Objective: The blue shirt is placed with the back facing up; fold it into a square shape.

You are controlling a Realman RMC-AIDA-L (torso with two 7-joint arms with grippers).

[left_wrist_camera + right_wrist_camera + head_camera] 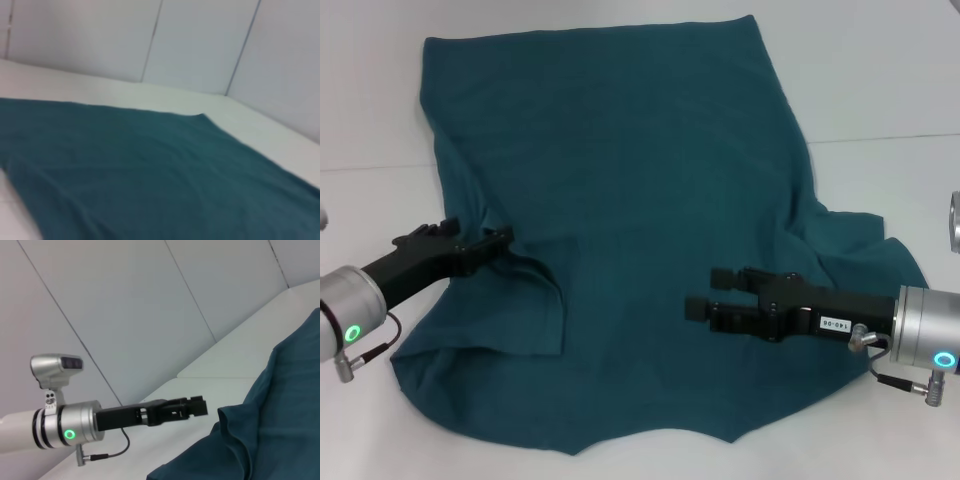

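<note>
Item: right gripper [700, 293], at 4 o'clock, hovering over the blue shirt [630, 190]; we see its jaws spread with nothing between them, apparently poised for a fold.

Item: left gripper [500, 240], at 9 o'clock, at a raised crease by the shirt's left edge; its jaws stand open.

Item: blue shirt, spread plain side up across the white table [880, 80], near portion rumpled, far hem at 12 o'clock flat.
</note>
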